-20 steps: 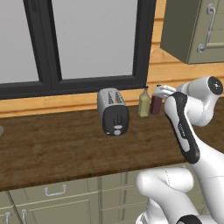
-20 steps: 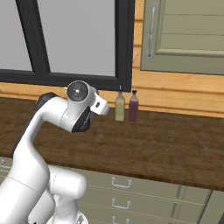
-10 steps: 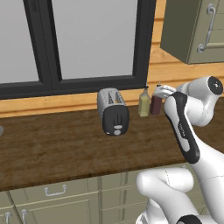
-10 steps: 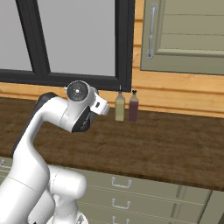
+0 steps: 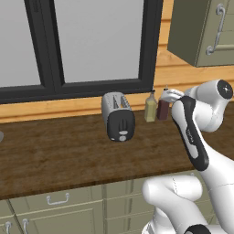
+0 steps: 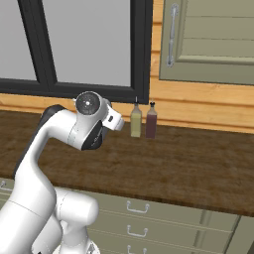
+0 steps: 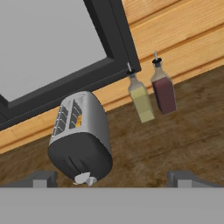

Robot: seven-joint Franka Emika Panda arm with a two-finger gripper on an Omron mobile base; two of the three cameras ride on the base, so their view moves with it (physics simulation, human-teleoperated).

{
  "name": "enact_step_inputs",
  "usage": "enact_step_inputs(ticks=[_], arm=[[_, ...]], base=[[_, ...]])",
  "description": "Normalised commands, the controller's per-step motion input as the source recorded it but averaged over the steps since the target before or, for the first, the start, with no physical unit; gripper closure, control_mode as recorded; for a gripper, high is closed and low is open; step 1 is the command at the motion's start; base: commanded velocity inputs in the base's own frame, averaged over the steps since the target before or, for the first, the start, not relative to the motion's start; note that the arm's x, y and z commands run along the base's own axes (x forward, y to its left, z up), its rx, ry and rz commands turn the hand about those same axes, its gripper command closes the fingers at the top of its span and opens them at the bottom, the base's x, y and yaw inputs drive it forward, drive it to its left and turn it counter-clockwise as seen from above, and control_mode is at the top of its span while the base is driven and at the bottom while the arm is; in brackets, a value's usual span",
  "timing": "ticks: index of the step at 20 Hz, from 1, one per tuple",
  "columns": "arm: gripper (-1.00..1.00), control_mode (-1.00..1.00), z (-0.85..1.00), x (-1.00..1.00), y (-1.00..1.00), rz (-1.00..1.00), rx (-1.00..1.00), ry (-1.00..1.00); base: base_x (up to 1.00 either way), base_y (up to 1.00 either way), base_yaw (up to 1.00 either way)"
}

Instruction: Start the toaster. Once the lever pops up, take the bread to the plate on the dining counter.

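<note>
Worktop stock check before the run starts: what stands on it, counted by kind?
Toaster: 1
Bread slice in its slot: 1
Bottles: 2, one olive, one dark red
Total: 4

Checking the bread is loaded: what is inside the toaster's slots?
The toaster shows a sliver of golden bread in one slot; the rest of the slice sits hidden inside the casing.
</note>
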Motion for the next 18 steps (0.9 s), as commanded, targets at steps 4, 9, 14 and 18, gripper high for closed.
enact_step_inputs(ticks=[4, 9, 14, 18], arm=[[-1.0, -1.0, 0.0, 0.0, 0.0, 0.0, 0.0, 0.0], [-1.0, -1.0, 0.0, 0.0, 0.0, 0.0, 0.0, 0.0], [-1.0, -1.0, 0.0, 0.0, 0.0, 0.0, 0.0, 0.0], [-1.0, -1.0, 0.0, 0.0, 0.0, 0.0, 0.0, 0.0]], base=[[0.0, 0.0, 0.0], [0.0, 0.0, 0.0], [0.0, 0.0, 0.0], [0.0, 0.0, 0.0]])
